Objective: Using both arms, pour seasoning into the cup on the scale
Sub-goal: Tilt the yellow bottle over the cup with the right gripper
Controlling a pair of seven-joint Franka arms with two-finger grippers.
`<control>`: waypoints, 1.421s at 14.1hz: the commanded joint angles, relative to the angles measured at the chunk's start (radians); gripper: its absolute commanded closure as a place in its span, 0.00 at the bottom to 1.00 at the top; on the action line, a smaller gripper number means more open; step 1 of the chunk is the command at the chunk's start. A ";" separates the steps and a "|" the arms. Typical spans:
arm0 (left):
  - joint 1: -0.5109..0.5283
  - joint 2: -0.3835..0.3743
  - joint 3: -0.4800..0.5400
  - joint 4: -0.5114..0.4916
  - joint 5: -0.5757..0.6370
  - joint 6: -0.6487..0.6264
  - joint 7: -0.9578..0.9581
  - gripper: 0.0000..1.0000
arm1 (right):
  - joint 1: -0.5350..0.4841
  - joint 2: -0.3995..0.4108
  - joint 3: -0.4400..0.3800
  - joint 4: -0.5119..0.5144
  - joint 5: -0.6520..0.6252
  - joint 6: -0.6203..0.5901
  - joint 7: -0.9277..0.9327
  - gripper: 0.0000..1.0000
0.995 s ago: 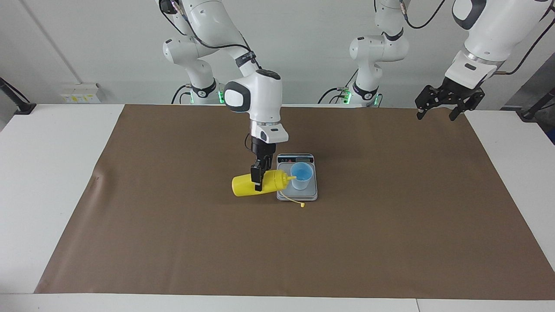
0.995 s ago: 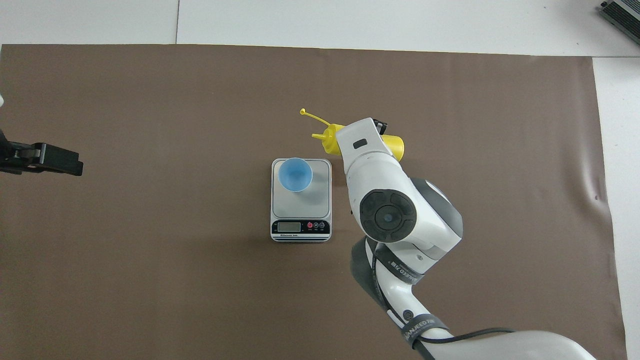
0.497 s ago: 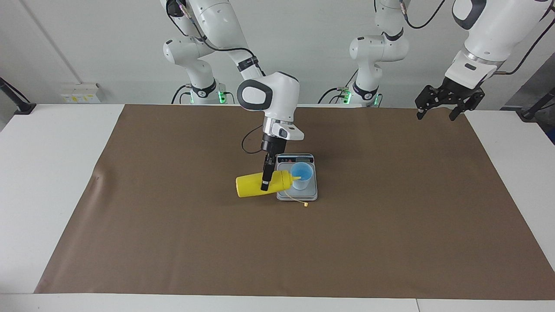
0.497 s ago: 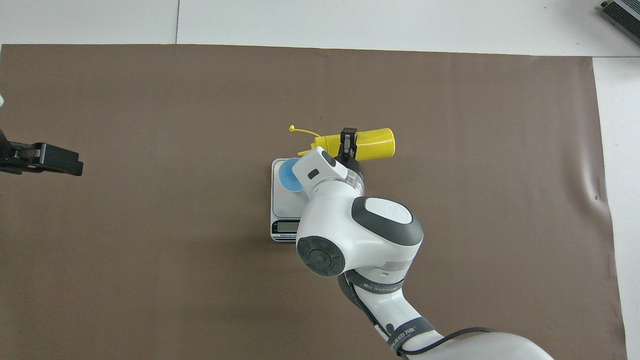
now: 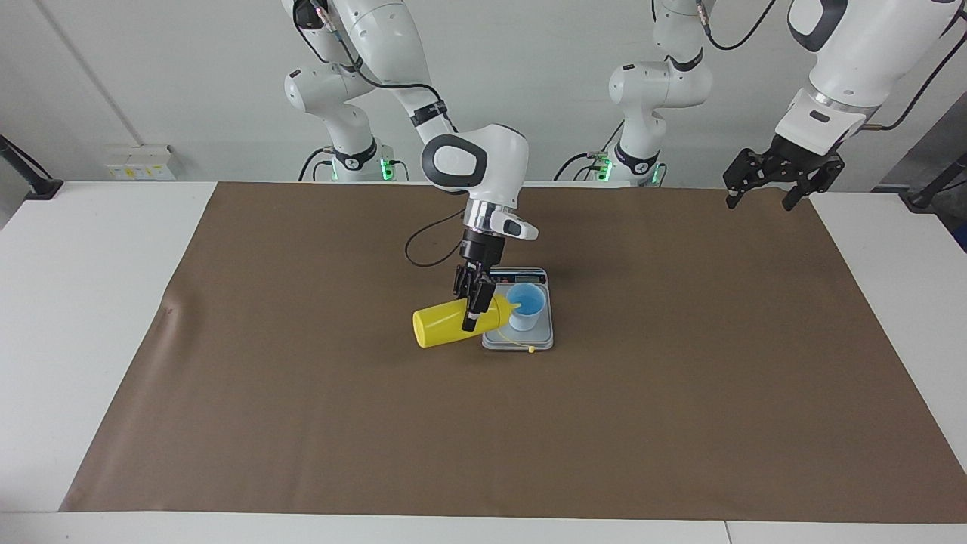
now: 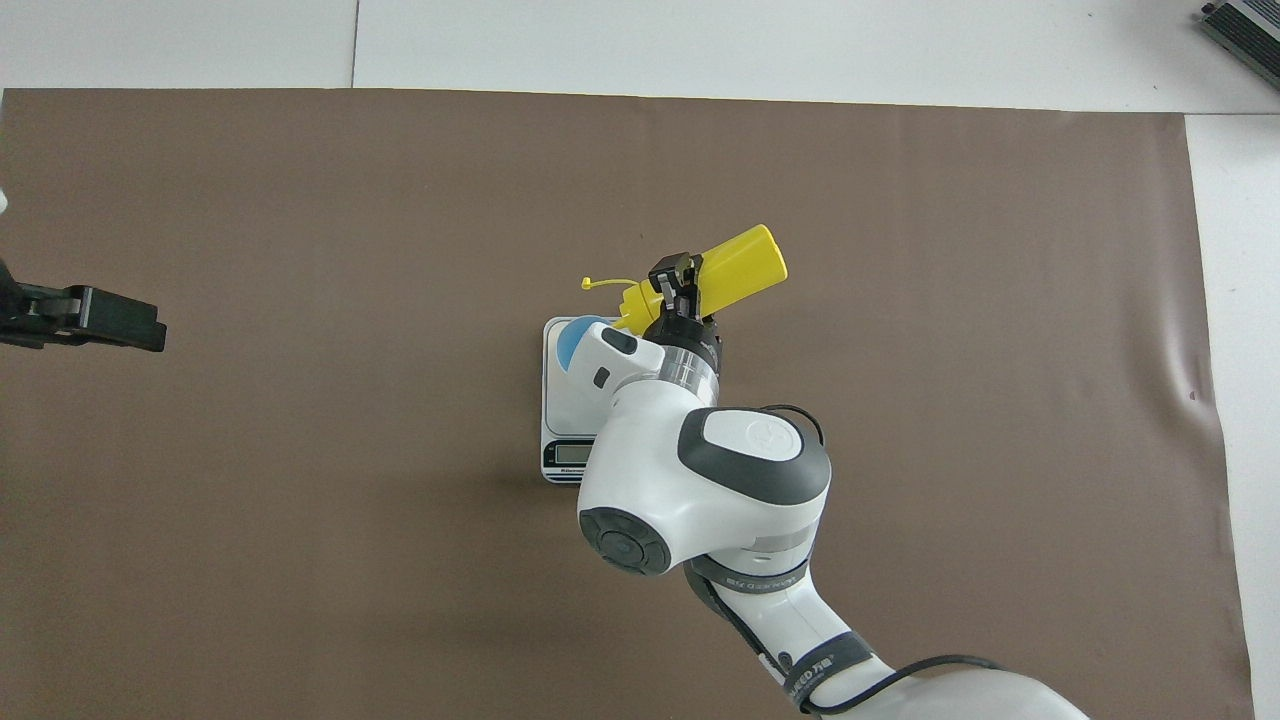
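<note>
Your right end effector [image 5: 470, 321], clamped on the bottle [image 5: 453, 323], tipped its nozzle further into the cup [image 5: 526, 306]; pour's underway. Left end effector [image 5: 770, 181] waits, open.

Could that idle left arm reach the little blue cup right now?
Probably not cleanly. The left gripper waits open at its end of the table, while the right gripper holds the yellow bottle with its nozzle at the cup on the scale.

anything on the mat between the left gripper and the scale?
Nothing: in the facing view only bare brown mat lies between the left gripper, waiting open over the mat's corner, and the scale.
</note>
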 commanded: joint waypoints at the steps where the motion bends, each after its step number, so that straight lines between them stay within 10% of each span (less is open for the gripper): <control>1: 0.007 -0.026 -0.002 -0.023 0.007 -0.008 -0.008 0.00 | 0.003 -0.009 0.002 0.013 -0.051 -0.039 -0.071 1.00; 15: 0.007 -0.026 -0.002 -0.023 0.007 -0.008 -0.008 0.00 | -0.007 -0.044 0.036 0.016 -0.028 -0.058 -0.073 1.00; 20: 0.007 -0.026 -0.002 -0.023 0.007 -0.008 -0.008 0.00 | -0.043 -0.083 0.036 0.013 0.181 -0.045 -0.076 1.00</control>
